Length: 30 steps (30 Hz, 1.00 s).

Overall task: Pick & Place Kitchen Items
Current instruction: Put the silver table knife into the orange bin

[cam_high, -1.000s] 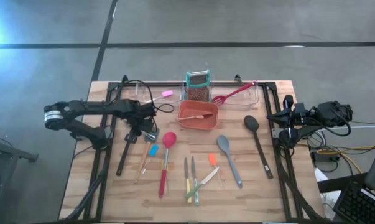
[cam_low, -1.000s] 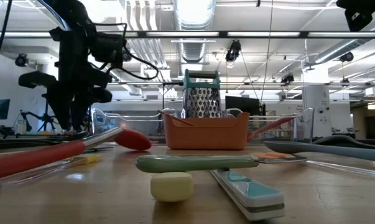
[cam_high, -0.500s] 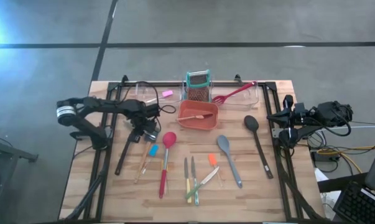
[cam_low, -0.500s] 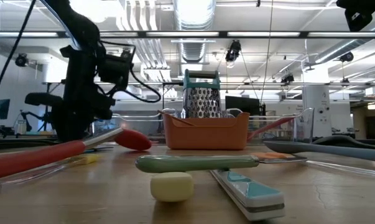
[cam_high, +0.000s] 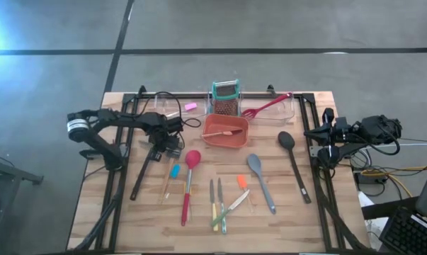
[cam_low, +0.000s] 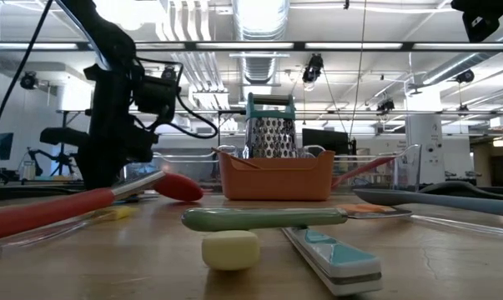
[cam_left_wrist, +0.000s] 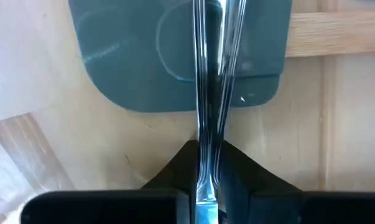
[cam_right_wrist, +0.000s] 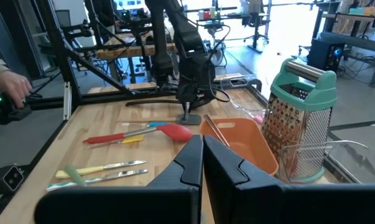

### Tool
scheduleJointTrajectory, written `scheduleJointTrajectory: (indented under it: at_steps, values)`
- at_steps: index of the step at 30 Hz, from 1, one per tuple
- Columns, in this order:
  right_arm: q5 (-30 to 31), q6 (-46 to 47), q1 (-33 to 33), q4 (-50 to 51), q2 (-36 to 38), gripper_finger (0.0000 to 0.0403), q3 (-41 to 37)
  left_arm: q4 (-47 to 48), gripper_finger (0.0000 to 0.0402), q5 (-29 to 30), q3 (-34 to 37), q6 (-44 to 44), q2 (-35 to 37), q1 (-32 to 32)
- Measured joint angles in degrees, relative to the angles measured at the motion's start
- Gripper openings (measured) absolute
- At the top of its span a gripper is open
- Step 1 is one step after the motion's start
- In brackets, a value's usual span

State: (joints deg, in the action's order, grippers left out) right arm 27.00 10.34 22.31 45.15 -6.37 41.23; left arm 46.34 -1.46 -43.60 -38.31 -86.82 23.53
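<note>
Lying flat on the tabletop [cam_high: 284, 212], a utensil with a shiny metal shank [cam_left_wrist: 209, 81] sits pinched by the left gripper [cam_high: 158, 146], whose two dark fingers [cam_left_wrist: 181, 171] are clenched on the metal. The dark handle [cam_high: 140, 178] trailing toward the front left of the tabletop belongs to another utensil; the held one does not appear to be lifted yet.

Other utensils are fanned out in front of the red-orange bin [cam_high: 225, 130], apparently laid apart so each can be taken singly: a red spoon [cam_high: 189, 180], a blue scraper [cam_high: 173, 172], yellow- and green-handled knives [cam_high: 220, 205], an orange scraper [cam_high: 241, 183], a grey spoon [cam_high: 259, 177] and a black spoon [cam_high: 292, 159]. One wooden-handled piece already rests across the bin, suggesting that is the drop point. A teal-framed box grater [cam_high: 225, 99] stands just behind it.

The right gripper [cam_high: 325, 134] waits at the tabletop's right edge, its fingers pressed together on nothing.
</note>
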Motion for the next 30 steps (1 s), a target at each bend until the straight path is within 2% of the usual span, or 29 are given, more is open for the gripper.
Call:
scheduleJointTrajectory:
  at_steps: [5, 9, 14, 18, 24, 30]
  values:
    - [0.0, 0.0, 0.0, 0.0, 0.0, 0.0008, 0.0, 1.8, 0.0043, 0.0, -0.5, 1.9, 1.7, 0.0]
    - [0.0, 0.0, 0.0, 0.0, 0.0, 0.0008, 0.0, 9.2, 0.0043, 0.0, -3.4, 3.9, 3.3, 0.0]
    - [0.0, 0.0, 0.0, 0.0, 0.0, 0.0008, 0.0, 21.1, 0.0043, 0.0, -11.3, 8.2, 4.5, -0.1]
    - [0.0, 0.1, 0.0, 0.0, 0.0, 0.0008, 0.0, 24.9, 0.0043, -0.6, -19.2, 11.1, 6.3, -1.0]
    - [0.0, 0.1, 0.0, 0.0, 0.0, 0.0008, 0.0, 21.2, 0.0043, -5.6, -30.2, 16.5, 9.0, -2.0]
    - [0.0, 0.0, 0.0, 0.0, 0.0, 0.0008, 0.0, 6.3, 0.0043, -14.2, -36.0, 23.9, 10.3, -3.3]
